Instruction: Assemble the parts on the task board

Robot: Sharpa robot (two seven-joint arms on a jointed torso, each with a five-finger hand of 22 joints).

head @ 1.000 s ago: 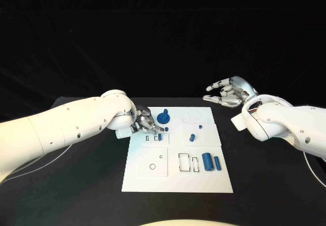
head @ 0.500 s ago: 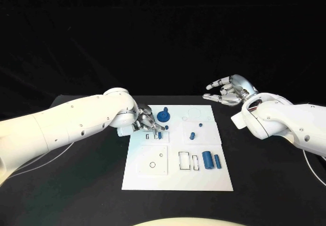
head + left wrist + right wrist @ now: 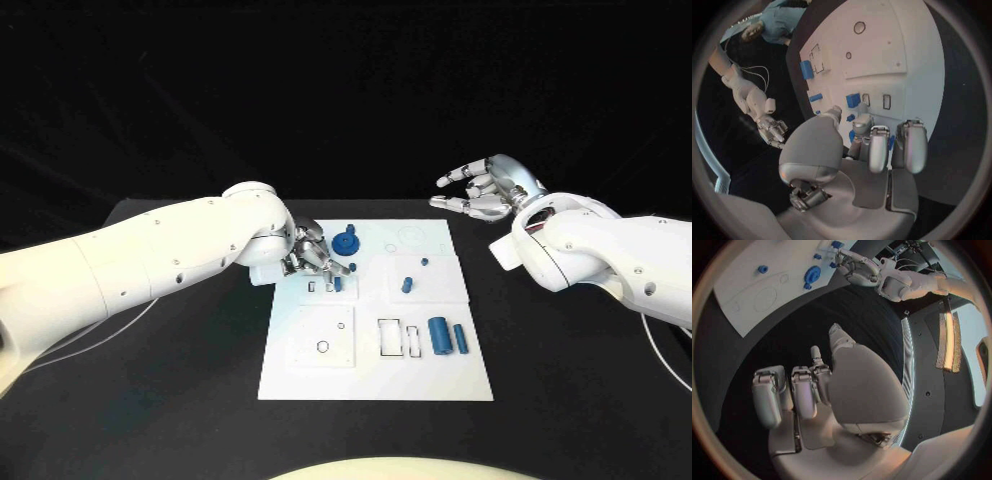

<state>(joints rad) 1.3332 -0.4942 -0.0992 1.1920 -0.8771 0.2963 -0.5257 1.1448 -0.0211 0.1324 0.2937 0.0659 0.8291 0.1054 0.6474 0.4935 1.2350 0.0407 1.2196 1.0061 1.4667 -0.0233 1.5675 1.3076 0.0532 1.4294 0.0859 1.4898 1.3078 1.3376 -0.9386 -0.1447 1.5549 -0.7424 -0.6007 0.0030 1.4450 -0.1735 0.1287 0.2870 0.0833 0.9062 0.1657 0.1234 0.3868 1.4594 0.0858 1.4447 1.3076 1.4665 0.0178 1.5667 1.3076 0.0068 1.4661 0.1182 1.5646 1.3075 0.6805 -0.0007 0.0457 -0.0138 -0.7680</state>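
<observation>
The white task board (image 3: pixel 378 375) lies mid-table. My left hand (image 3: pixel 312 261) hovers over its upper left part, fingers curled and empty. Just past the fingertips a blue block (image 3: pixel 853 100) stands beside two small slots (image 3: pixel 886 101). A blue gear-shaped part (image 3: pixel 346 243) sits near the board's far edge, right of that hand. Two blue cylinders (image 3: pixel 438 338) lie at the right, and a small blue piece (image 3: pixel 407 285) lies in the middle. My right hand (image 3: pixel 485 192) is raised beyond the board's far right corner, fingers apart and empty.
The black table (image 3: pixel 577 380) surrounds the board on all sides. Outlined recesses (image 3: pixel 391 338) and a small round hole (image 3: pixel 323 348) mark the board's near half. The board's far end, with the gear-shaped part (image 3: pixel 812 274), lies to the left of my right hand.
The camera has shifted a little, so the whole scene sits slightly higher. My left hand stays over the slots with fingers curled; my right hand stays raised.
</observation>
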